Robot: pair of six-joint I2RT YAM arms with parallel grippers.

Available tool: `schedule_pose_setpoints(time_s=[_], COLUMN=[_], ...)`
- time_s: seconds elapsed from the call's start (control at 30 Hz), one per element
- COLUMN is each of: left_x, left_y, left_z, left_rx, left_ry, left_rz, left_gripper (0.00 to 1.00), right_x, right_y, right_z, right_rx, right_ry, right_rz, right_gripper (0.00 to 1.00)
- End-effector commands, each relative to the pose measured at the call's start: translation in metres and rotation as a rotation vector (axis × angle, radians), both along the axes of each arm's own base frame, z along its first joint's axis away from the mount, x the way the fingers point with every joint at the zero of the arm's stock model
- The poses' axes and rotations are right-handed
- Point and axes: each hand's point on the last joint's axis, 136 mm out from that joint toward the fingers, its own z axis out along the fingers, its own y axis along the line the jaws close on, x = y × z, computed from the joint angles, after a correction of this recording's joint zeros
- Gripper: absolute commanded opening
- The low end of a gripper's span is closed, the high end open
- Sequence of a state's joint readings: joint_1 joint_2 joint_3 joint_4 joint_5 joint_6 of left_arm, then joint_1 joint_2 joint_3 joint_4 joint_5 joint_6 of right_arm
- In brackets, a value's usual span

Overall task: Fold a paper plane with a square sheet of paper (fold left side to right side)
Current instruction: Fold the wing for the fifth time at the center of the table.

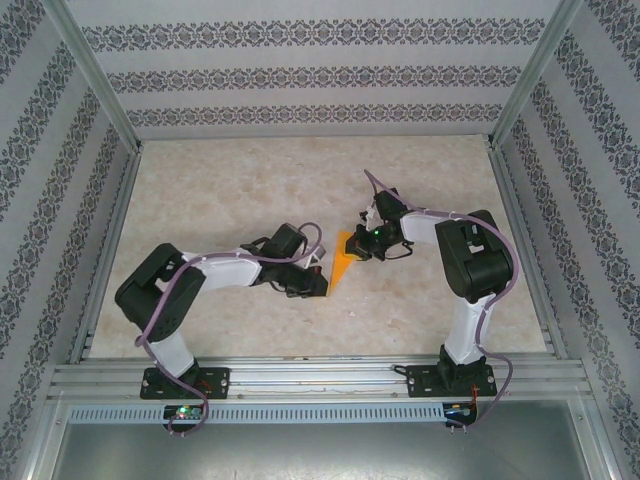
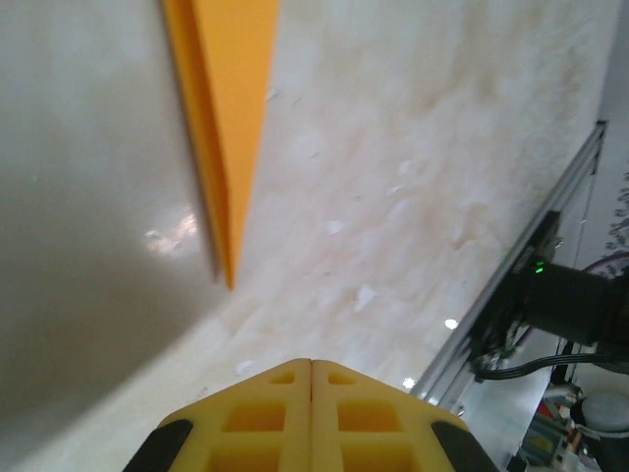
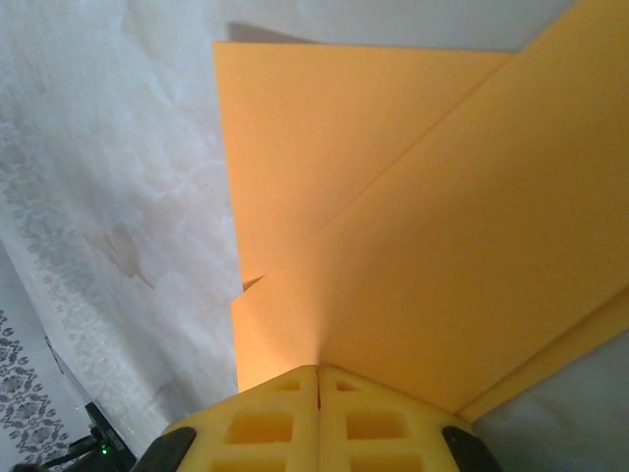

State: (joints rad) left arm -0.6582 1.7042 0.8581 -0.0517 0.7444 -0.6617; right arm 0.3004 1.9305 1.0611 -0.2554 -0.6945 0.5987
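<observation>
From the top external view, the paper plane (image 1: 342, 261) is lying near the middle of the marble-patterned table (image 1: 230, 180) as a narrow orange dart, its point aiming toward the near edge. The right gripper (image 1: 358, 246) is sitting on the dart's wide end, and the left gripper (image 1: 317, 284) is hovering just beside the pointed tip. In the left wrist view, the left gripper's yellow fingers (image 2: 260, 421) are pressing together with nothing between them. The dart's tip (image 2: 230, 275) is lying flat on the table ahead of them, apart from the pads. In the right wrist view, the right gripper's fingers (image 3: 265, 425) are also meeting at a thin seam, their tips touching the layered orange folds (image 3: 413, 246). Whether a layer is caught in that seam or the tips are only bearing down on the paper, I cannot tell. The risk from here is probably the light paper sliding or springing open: if the right tips are dragging sideways while pressing, the layers may be skewing off the centre crease, and if the left tips are nudging the free point, the dart may be pivoting and the edges ending up misaligned.
</observation>
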Motion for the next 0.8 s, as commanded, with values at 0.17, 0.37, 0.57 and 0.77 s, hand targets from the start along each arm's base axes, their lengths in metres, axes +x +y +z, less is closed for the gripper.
schedule_pose_setpoints(time_s=[0.17, 0.37, 0.57, 0.77], left_x=[0.064, 0.088, 0.098, 0.095], left_y=[0.038, 0.069, 0.099, 0.129], left_z=[0.054, 0.091, 0.117, 0.122], left_rx=[0.0, 0.087, 0.17, 0.235], left_ry=[-0.318, -0.533, -0.697, -0.803], left_rz=[0.239, 0.362, 0.448, 0.52], left_gripper=[0.08, 0.21, 0.36, 0.58], right_x=[0.027, 0.014, -0.01, -0.032], right_y=[-0.018, -0.034, -0.042, -0.044], right_z=[0.075, 0.092, 0.088, 0.093], right_rx=[-0.079, -0.244, -0.404, -0.528], right_ry=[-0.192, -0.251, -0.233, -0.249], right_rz=[-0.071, -0.128, -0.137, -0.128], right_gripper=[0.28, 0.5, 0.64, 0.85])
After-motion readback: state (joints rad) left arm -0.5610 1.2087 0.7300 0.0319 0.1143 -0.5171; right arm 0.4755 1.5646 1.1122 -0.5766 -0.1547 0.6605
